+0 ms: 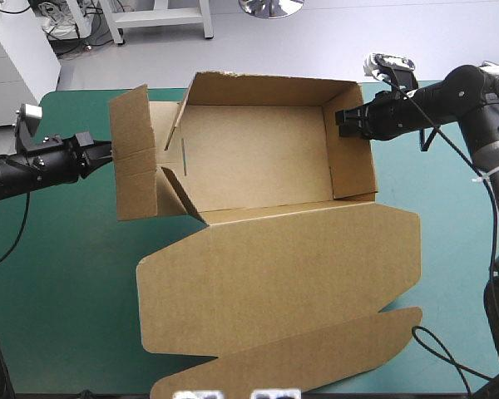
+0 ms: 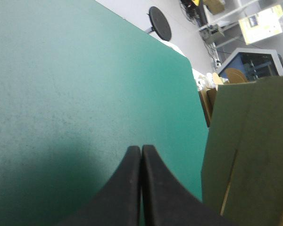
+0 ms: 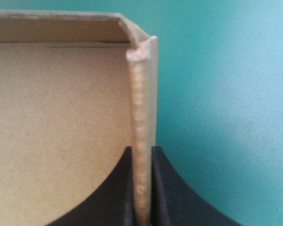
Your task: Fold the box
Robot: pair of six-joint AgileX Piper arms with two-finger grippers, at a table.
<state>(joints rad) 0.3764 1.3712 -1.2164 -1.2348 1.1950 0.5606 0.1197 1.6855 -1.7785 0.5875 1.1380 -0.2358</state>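
Half-raised brown box (image 1: 258, 158) on teal-green cover (image 1: 58, 274)

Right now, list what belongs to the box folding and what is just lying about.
Job: box; right gripper, fingers shut on its wall; left gripper, fingers shut beside its side flap.
Lying about: only the teal-green cover.

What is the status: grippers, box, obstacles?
Left gripper shut, empty, beside the box. Right gripper shut on its right wall. Left wall not yet tucked; lid flat. Nothing in the way.
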